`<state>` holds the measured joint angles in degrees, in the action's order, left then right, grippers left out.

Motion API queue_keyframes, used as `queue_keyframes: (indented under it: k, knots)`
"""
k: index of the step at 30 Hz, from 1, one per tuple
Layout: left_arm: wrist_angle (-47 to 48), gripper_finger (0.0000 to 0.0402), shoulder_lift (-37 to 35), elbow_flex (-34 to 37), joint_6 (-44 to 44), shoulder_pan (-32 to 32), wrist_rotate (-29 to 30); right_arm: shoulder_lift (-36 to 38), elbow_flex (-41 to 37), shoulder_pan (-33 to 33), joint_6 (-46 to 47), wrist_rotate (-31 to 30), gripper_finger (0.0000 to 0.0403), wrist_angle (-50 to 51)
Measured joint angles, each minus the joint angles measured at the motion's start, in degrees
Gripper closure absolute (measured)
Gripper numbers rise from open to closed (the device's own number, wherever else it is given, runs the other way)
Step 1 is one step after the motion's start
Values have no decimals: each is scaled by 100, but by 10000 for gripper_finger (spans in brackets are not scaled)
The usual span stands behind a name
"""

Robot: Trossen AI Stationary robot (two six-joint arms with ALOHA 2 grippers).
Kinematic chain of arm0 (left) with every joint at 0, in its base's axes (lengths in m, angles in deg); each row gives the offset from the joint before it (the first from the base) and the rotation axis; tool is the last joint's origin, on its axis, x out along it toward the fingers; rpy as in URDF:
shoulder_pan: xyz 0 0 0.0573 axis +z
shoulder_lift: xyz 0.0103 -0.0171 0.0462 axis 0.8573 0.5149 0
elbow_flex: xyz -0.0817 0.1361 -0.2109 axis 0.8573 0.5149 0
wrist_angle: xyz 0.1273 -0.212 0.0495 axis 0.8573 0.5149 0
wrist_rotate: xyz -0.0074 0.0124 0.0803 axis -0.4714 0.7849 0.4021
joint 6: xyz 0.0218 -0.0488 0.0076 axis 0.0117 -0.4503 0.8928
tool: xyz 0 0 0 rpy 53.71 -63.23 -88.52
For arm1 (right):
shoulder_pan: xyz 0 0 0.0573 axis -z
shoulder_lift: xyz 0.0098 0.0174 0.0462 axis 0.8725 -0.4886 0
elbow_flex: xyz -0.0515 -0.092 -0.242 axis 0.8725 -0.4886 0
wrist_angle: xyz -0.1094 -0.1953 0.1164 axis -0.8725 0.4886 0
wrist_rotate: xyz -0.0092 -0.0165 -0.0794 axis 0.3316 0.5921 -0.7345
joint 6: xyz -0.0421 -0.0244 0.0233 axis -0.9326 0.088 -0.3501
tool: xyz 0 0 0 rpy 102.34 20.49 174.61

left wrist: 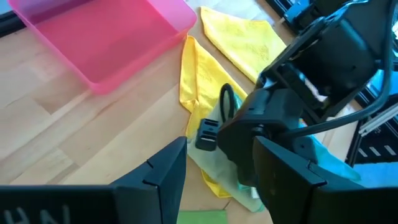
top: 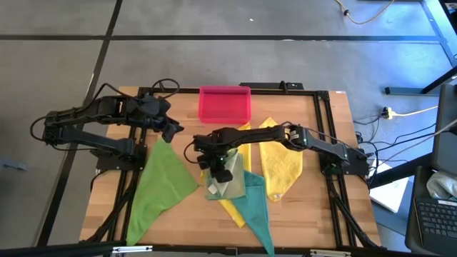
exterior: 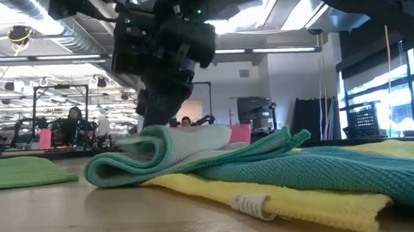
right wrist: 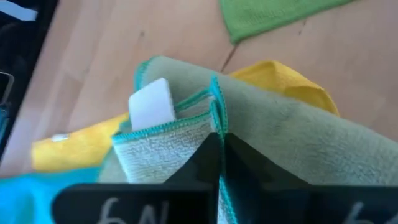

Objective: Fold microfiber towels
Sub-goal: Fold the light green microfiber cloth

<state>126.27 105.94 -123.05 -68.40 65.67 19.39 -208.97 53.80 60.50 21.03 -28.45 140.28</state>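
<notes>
A pale olive green towel (top: 227, 188) lies bunched on a yellow towel (top: 233, 208) and a teal towel (top: 254, 208) near the table's middle. My right gripper (top: 223, 173) stands over it, shut on its teal-stitched edge. A white label (right wrist: 152, 104) sticks out of the folds. A second yellow towel (top: 281, 165) lies flat to the right, and a bright green towel (top: 160, 182) lies flat to the left. My left gripper (top: 173, 133) hovers open above the table's left half, touching nothing. My right gripper pinches the pale olive green towel's stitched edge (right wrist: 215, 117) between its two shut fingers, several layers together. The fingers slant down from above and from the table's far side. The cloth humps up at the fingers (exterior: 159, 143); the rest lies slack on the towels beneath.
A pink tray (top: 225, 104) stands at the table's far middle. Bare wood (top: 178, 214) shows between the bright green towel and the pile. The teal towel's corner (top: 263, 239) reaches the table's near edge.
</notes>
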Motion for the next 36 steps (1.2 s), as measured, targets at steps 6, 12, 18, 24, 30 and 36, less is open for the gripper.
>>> queue_keyframes:
  k: [6,12,18,24,30,36]
  knots:
    - [6,225,0,0,11,1,1,5,80,-4,4,108,396,178]
    - [9,225,0,0,108,1,0,5,90,-4,296,440,386,626]
    - [-2,225,0,0,117,2,0,7,90,-48,72,877,395,1499]
    - [-7,225,0,0,118,0,6,7,90,-90,-151,882,392,1902]
    - [-15,225,0,0,118,2,87,7,78,-83,-129,831,389,2327]
    - [-15,225,0,0,118,1,86,18,-87,-83,-132,941,359,2431]
